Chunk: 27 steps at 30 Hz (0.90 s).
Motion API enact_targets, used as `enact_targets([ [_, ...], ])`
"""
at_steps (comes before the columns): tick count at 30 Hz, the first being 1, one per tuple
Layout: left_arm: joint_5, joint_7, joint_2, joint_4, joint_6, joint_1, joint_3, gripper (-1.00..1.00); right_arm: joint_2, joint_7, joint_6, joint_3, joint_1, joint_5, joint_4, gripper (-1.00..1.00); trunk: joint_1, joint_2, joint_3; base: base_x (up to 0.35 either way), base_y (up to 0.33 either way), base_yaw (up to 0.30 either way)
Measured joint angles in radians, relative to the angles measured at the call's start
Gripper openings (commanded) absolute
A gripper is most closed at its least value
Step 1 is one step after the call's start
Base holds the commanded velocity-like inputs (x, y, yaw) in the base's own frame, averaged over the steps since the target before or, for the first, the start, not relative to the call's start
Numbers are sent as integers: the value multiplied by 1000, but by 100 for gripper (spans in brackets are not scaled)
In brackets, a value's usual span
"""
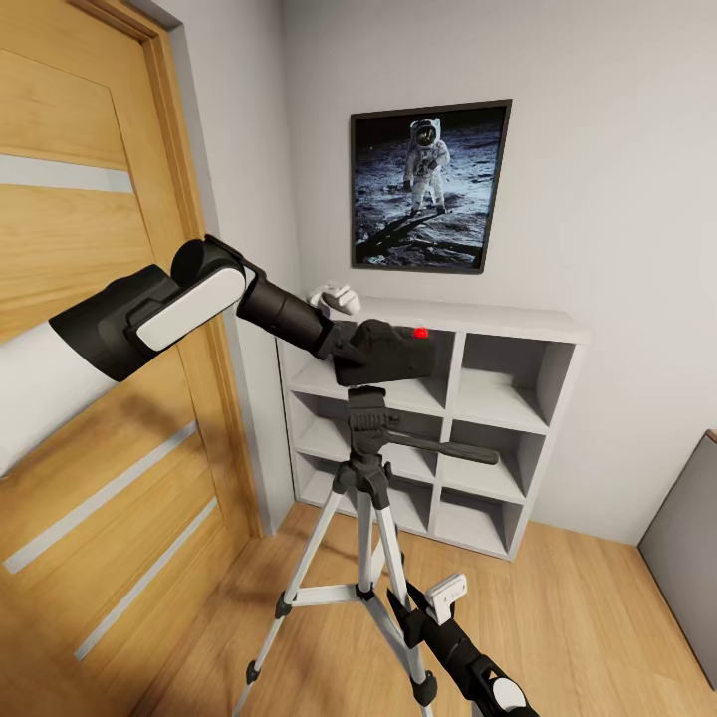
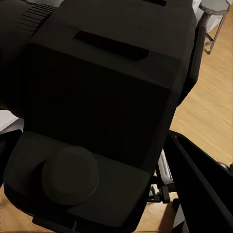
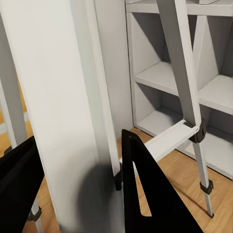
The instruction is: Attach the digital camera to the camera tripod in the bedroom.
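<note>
The left pincer pinches the digital camera just above the camera tripod head; the right pincer straddles a tripod leg, spread; open floor lies right.

The light wood floor carries the camera tripod and, seemingly, white cube shelving.

Digital camera looms close, black, blocky, round knob facing lens. Black gripper finger just beside it. Light wood floor beyond, camera tripod leg at frame corner.
</note>
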State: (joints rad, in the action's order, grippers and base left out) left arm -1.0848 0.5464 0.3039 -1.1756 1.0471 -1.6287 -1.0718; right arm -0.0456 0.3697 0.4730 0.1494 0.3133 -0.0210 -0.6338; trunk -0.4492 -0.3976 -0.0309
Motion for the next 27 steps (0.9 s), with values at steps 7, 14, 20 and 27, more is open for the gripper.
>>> enact_targets([
  [7, 0, 1, 1, -1, 0, 0, -41, -100, 0, 0, 0, 0, 0, 0, 0, -100, 0, 0, 0, 0, 0, 0],
  [14, 1, 2, 12, 0, 0, 0, -50, -100, 0, 1, 0, 0, 0, -1, 0, -100, 0, 0, 0, 0, 0, 0],
  [20, 0, 2, 35, 1, 0, 0, -50, -100, 0, 1, 0, 0, 0, -1, 0, -100, 0, 0, 0, 0, 0, 0],
  [27, 0, 2, 47, 0, 0, 0, -50, -100, 0, 0, 0, 0, 0, -1, 1, -100, 0, 0, 0, 0, 0, 0],
])
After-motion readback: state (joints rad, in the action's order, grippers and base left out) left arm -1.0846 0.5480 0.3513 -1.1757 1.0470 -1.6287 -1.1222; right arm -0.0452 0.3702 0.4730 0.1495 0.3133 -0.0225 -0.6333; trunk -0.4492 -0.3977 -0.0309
